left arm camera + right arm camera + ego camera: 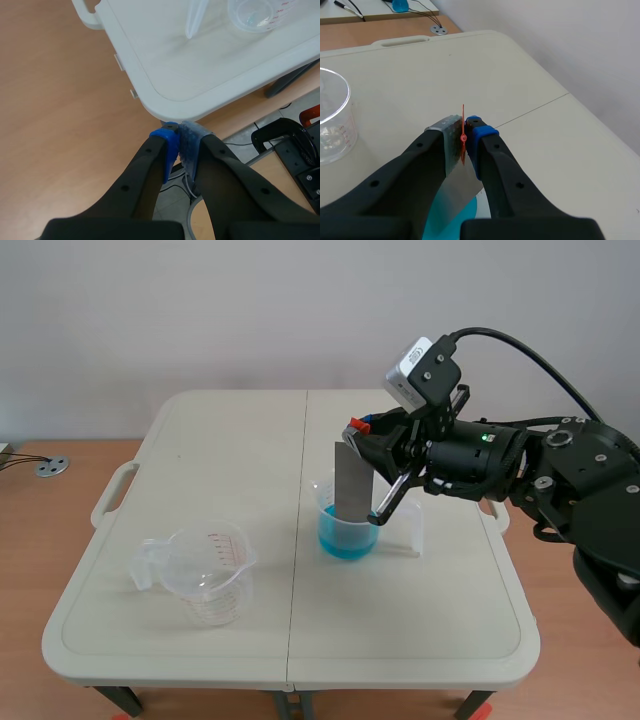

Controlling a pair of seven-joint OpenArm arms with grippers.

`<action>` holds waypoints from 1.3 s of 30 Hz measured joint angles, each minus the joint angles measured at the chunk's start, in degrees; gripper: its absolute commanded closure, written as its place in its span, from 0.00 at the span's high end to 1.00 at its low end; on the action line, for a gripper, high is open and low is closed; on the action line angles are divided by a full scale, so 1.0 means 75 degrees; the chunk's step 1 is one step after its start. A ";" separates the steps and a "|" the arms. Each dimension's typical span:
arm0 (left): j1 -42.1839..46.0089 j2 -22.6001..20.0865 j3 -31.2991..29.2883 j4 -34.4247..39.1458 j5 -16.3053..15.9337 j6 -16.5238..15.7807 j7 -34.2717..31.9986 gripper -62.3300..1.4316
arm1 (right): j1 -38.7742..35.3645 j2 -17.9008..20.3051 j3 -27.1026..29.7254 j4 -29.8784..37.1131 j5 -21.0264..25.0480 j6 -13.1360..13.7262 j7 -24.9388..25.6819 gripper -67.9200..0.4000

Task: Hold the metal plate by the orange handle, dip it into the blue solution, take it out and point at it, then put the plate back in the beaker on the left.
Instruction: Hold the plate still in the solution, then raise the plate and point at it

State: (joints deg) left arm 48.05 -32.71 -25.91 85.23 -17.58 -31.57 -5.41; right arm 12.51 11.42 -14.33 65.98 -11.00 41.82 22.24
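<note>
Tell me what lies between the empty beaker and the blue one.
Nothing: the table is bare between the empty beaker and the blue beaker, as the scene view shows.

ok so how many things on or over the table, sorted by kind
beakers: 2, empty beaker and blue-filled beaker
metal plates: 1, metal plate
total: 3

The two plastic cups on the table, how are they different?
The left beaker looks empty; the right beaker holds blue solution. The left beaker stands alone; the right beaker has the metal plate reaching down into it, gripped by the right end effector. Both are clear plastic, upright on the table.
</note>
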 measured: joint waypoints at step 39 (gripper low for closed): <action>-0.1343 0.0003 0.0006 0.0000 0.0318 -0.0012 0.0003 0.04 | -0.0006 0.0219 0.0367 0.1848 -0.0137 0.0076 0.0300 0.03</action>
State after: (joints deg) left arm 37.98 -32.69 -25.87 85.23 -15.20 -31.66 -5.39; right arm 12.47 13.06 -11.57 79.83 -12.03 42.39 24.49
